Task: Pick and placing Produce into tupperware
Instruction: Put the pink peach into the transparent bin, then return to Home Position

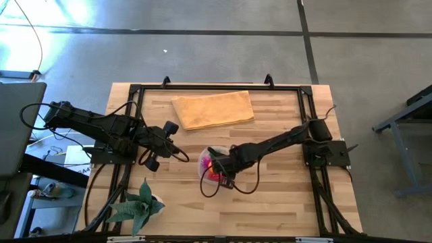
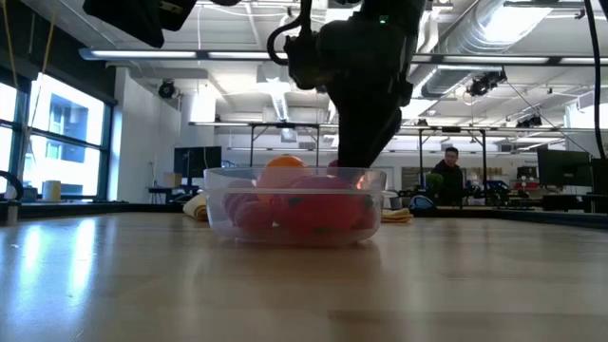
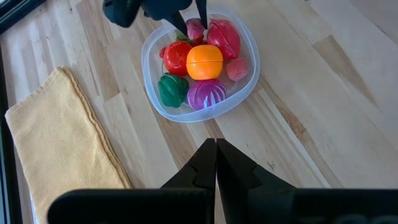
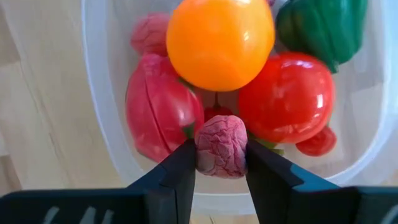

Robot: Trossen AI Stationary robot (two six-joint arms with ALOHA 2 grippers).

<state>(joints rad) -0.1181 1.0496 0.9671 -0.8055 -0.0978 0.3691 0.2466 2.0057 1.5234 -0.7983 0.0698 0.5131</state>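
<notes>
The clear round tupperware (image 3: 249,81) stands on the wooden table and holds several toy produce pieces: an orange one (image 4: 219,38), red ones (image 4: 287,97), a green one (image 4: 323,25) and a magenta one (image 3: 207,94). My right gripper (image 4: 221,163) reaches down into the tupperware and is shut on a small wrinkled pink piece (image 4: 222,146). My left gripper (image 3: 216,163) is shut and empty, above the table to the tupperware's left. In the low view the right gripper (image 2: 361,142) stands over the tupperware (image 2: 294,204). My right gripper pinches the wrinkled pink piece by its two opposite sides (image 4: 202,149) between its two fingers. The fingers come from above, slanting down into the tupperware. The piece sits just above the other produce inside the rim; whether it rests on them I cannot tell.
A tan folded cloth (image 1: 213,109) lies at the far middle of the table. A green spiky-leaved plant (image 1: 138,206) stands near the front left corner. A black frame (image 1: 202,86) runs around the table's edges. A person (image 2: 446,171) sits in the room beyond.
</notes>
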